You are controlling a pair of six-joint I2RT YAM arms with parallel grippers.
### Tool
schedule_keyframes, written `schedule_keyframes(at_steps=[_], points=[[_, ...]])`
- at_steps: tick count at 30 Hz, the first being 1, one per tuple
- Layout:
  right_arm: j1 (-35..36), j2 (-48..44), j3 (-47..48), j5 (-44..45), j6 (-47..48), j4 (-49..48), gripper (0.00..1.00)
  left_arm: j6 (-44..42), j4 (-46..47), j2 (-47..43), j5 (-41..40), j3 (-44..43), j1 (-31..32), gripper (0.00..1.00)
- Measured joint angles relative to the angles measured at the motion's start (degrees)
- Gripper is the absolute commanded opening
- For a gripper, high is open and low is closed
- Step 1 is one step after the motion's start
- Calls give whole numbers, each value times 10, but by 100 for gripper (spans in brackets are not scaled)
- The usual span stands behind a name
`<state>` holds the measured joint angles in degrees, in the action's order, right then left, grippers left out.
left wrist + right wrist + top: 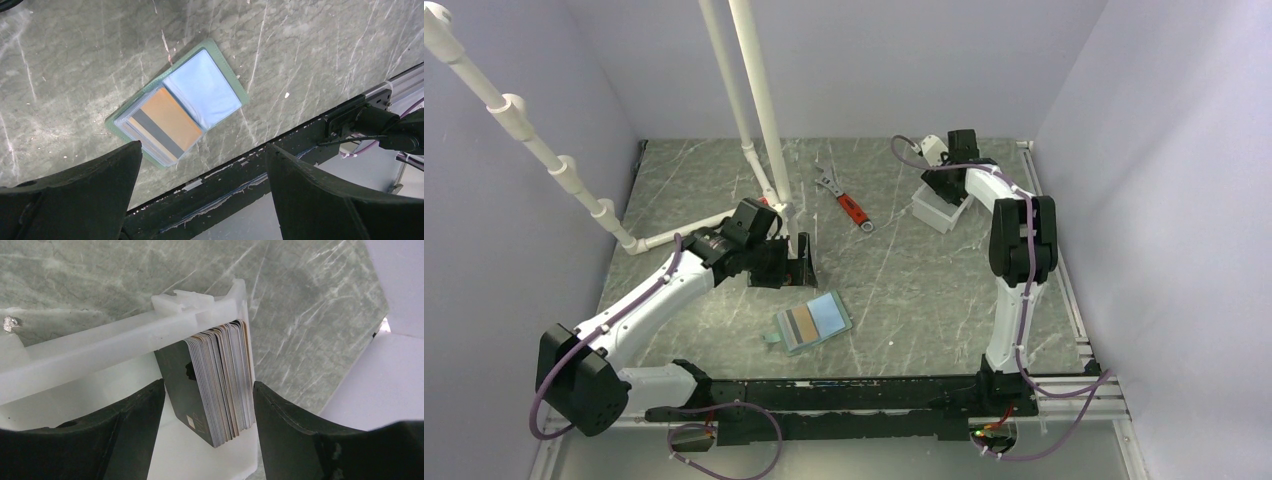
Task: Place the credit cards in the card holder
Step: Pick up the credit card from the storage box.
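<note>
Grey-green and lying open on the near middle of the desk (924,290), the card holder (219,62) shows a tan-brown card (167,122) and a light blue card (202,89) in its clear sleeves. The left pincer (202,160) hangs open and empty, just far-left of it. At far right the right pincer (207,390), also open, straddles a tight stack of cards (225,380) in the white tub (100,345). Closing there could pinch several cards together or tip the tub.
</note>
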<state>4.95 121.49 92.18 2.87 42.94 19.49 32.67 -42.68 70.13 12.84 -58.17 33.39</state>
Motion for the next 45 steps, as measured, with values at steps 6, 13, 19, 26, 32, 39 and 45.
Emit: schedule_keyframes(at_steps=[6, 13, 19, 26, 32, 39, 45], points=[[0, 8, 0, 1, 0, 0, 68, 2, 0, 0, 0, 0, 0, 100], [0, 8, 0, 27, 0, -10, 67, 2, 0, 0, 0, 0, 0, 99], [1, 8, 0, 40, -1, -16, 64, 2, 0, 0, 0, 0, -1, 99], [1, 8, 0, 43, -1, -16, 55, 2, 0, 0, 1, 0, -2, 99], [1, 8, 0, 42, -5, -16, 45, 2, 0, 0, 5, 0, -3, 99], [4, 8, 0, 47, -5, -16, 39, 2, 0, 0, 9, 0, -3, 100], [5, 8, 0, 51, -5, -16, 33, 2, 0, 0, 10, 0, -4, 99]])
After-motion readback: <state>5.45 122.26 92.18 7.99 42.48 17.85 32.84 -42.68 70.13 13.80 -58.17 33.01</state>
